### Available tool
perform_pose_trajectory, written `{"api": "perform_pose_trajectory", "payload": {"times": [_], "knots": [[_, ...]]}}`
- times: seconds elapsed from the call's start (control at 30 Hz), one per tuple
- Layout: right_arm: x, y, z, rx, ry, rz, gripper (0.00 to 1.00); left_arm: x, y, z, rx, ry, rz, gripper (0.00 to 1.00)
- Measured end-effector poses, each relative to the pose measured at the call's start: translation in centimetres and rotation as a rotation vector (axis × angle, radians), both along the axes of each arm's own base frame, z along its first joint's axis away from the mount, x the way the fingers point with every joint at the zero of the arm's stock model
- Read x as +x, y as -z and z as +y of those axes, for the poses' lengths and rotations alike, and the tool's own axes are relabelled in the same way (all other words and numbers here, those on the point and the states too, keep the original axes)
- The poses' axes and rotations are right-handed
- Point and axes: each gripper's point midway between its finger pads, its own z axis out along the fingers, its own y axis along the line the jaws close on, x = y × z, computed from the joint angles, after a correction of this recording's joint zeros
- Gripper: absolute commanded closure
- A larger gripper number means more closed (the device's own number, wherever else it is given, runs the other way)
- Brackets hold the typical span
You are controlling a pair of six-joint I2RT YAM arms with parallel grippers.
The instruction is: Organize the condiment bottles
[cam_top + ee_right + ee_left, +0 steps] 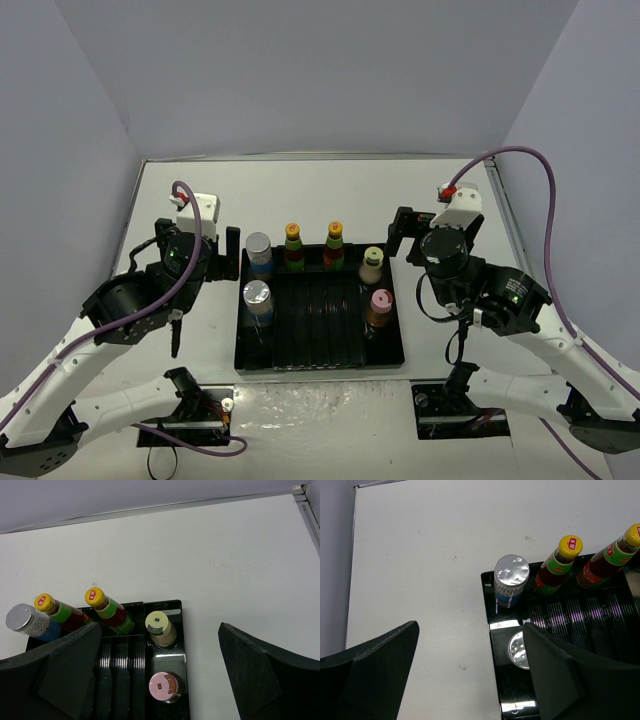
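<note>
All six condiment bottles stand in the black divided tray (320,366). Two silver-lidded shakers (259,250) (258,298) are in its left cells. Two yellow-capped bottles (293,245) (335,243) are at the back. The yellow-green-capped bottle (372,265) and the pink-capped bottle (380,307) are on the right. My left gripper (215,262) (470,627) is open and empty, over the tray's left rim (492,630); its right finger hides part of the near shaker (516,650). My right gripper (412,238) (160,626) is open and empty, above the tray's right side.
Grey walls close the white table (320,195) on the left, back and right. Purple cables (545,200) loop off both wrists. The arm bases (200,415) sit at the near edge, just in front of the tray.
</note>
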Motion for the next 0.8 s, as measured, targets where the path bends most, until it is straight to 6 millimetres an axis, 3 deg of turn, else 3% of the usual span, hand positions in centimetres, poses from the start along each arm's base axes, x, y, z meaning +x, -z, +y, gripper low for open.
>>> {"api": "perform_pose_trajectory", "payload": {"times": [0.8], "knots": [[-0.04, -0.09, 0.25, 0.010, -0.013, 0.000, 0.00, -0.08, -0.13, 0.14, -0.006, -0.001, -0.004, 0.19]]}}
